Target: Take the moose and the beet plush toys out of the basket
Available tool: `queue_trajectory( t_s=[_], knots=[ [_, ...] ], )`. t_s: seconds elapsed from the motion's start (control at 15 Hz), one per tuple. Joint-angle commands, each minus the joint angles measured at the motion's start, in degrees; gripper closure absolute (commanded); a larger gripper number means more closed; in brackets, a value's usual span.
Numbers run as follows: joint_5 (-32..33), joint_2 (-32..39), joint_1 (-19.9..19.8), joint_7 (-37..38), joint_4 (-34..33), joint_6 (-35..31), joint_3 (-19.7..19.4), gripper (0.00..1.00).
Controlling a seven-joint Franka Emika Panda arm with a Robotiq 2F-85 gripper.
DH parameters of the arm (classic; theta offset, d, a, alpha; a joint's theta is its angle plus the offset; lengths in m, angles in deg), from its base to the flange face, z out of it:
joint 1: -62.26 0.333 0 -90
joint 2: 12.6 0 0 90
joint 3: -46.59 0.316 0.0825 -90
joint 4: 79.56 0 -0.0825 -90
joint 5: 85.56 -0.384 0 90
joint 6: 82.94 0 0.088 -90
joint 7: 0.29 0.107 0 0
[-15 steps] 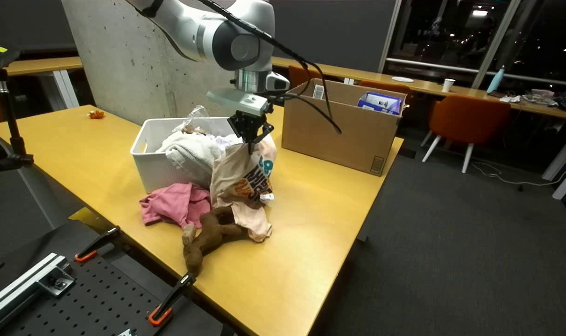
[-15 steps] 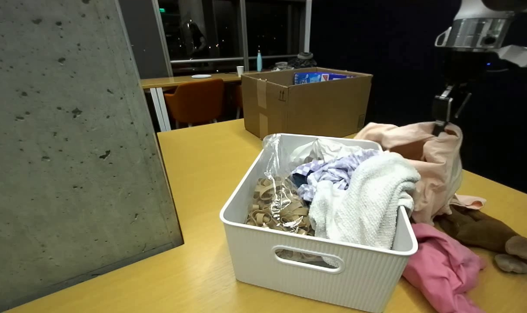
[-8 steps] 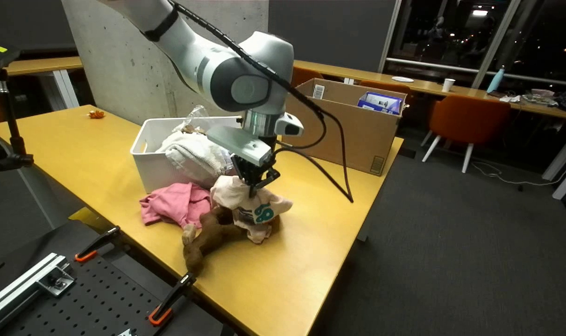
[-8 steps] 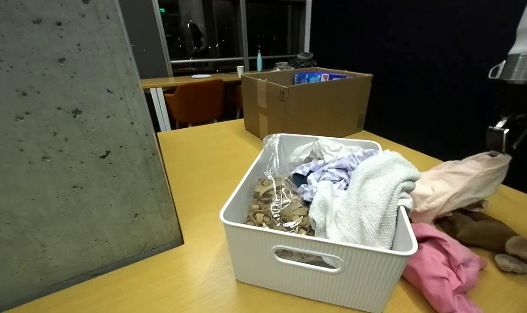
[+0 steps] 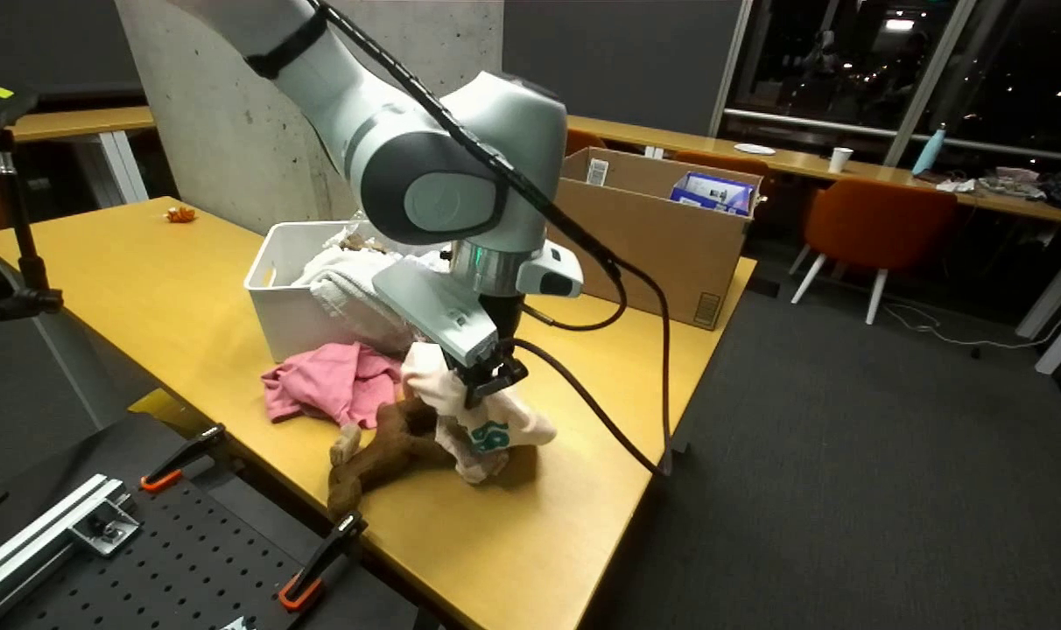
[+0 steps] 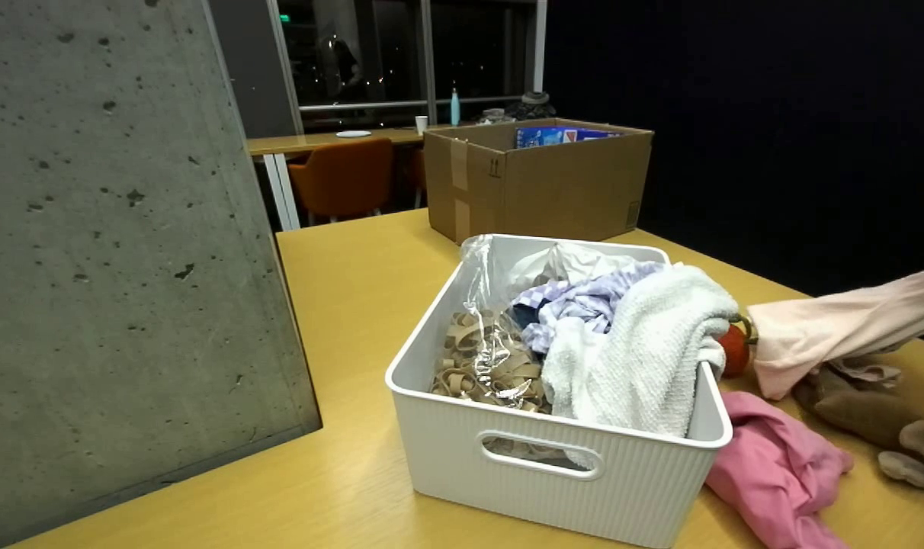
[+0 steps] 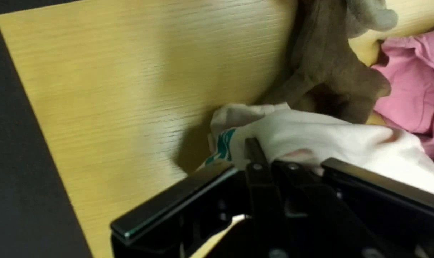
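Creased pale cloth [image 7: 331, 139] between fingers [image 7: 255, 154], round beet [image 6: 735, 351], plush moose [image 7: 328, 64]

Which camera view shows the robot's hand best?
The wrist view: up close, the hand is shut on pale cloth. Both exterior views show less: small beneath the arm, or cut off at the edge.

In an exterior view, concrete wall [image 5: 224, 131] rises behind end effector [image 5: 473, 401]; well apart from it stand orange chair [image 5: 881, 227], dark windows [image 5: 1021, 70]; beneath lies yellow counter [image 5: 574, 516].
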Motion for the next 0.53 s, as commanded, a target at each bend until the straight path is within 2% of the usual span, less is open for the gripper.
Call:
queue_trajectory(
  t_s=[0.0,0.2,0.47],
  knots=[
    [-1.3,-12.3,-1.0,-2.2,4.5,2.3,-2.9,0.99],
    [-0.6,-17.9,-0.3,-1.0,1.8,5.4,-5.4,0.99],
    [-0.4,-21.9,0.2,-0.9,-3.0,8.0,-7.9,0.99]
  ],
)
